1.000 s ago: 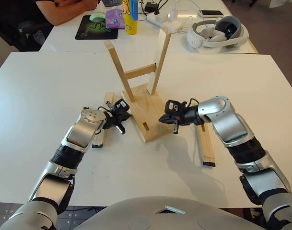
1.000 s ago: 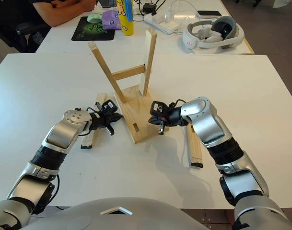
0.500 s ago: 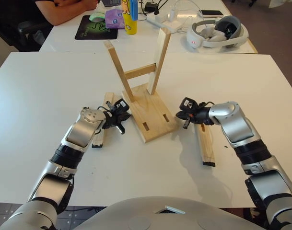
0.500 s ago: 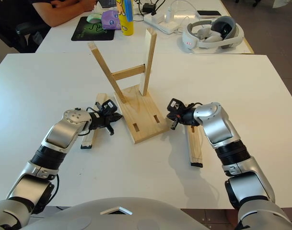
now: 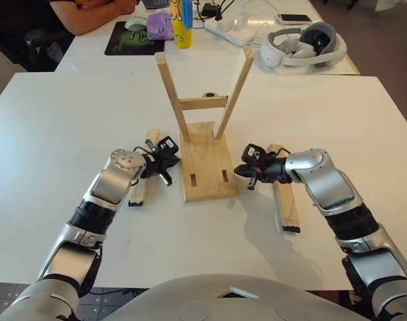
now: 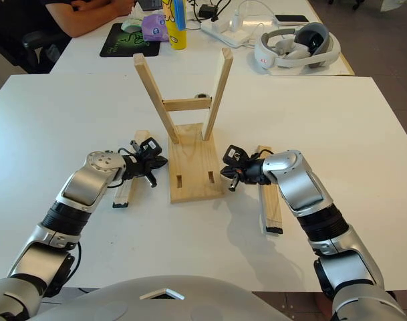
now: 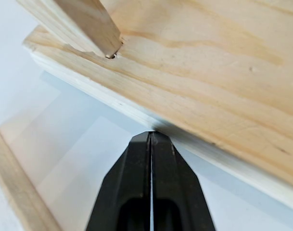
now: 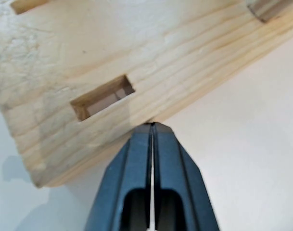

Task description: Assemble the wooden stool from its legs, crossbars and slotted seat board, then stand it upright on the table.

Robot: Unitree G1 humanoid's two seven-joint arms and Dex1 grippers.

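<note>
Seat board (image 5: 206, 167) straightened at the table (image 5: 69, 120) centre
Left gripper (image 7: 150, 137) and right gripper (image 8: 151, 127), fingers together, touch opposite board edges; we judge this turns it straight for the loose legs (image 5: 284, 190).

Head stereo pair looks fwd/down over table (image 5: 56, 120); wrist cams v. close, each facing board (image 7: 209, 96) edge; all share it.

white headset (image 5: 303, 43) back right | yellow bottle (image 5: 183, 28) | black mouse pad (image 5: 126, 44) back left | power strip (image 5: 221, 27)
</note>
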